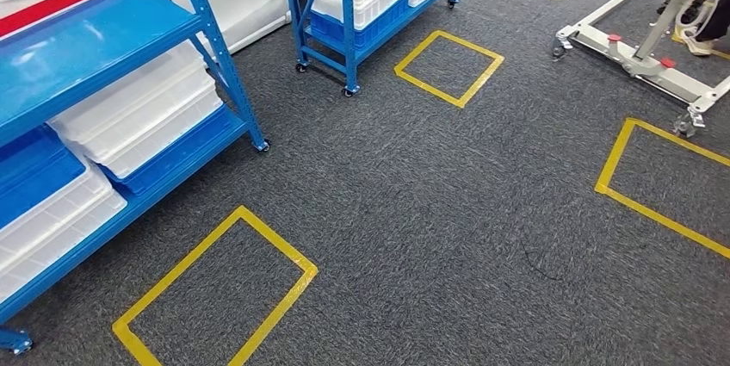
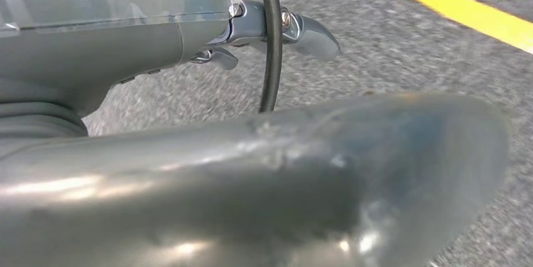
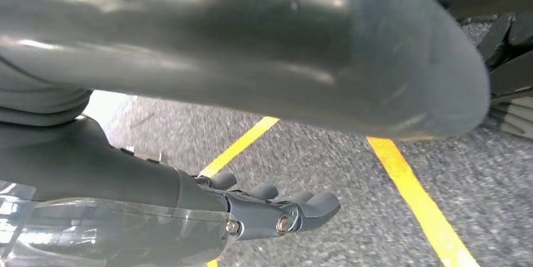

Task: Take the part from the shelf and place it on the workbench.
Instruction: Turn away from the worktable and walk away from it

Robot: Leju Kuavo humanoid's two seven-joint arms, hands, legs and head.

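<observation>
A blue shelf (image 1: 95, 39) stands at the left of the head view, with white bins (image 1: 138, 112) and a blue bin (image 1: 30, 168) on its lower levels. I cannot make out any part in the bins from here. My left hand (image 2: 251, 166) hangs over the grey carpet with its fingers (image 2: 311, 34) stretched out and apart from the thumb, holding nothing. My right hand (image 3: 251, 59) also hangs above the carpet, its fingers (image 3: 295, 210) loosely extended and empty.
A second blue shelf on wheels (image 1: 349, 30) with white and blue bins stands further ahead. Yellow tape squares (image 1: 215, 297) (image 1: 448, 67) (image 1: 663, 185) mark the carpet. A white wheeled metal frame (image 1: 637, 56) lies at the far right. A black cable (image 2: 271, 41) loops by my left fingers.
</observation>
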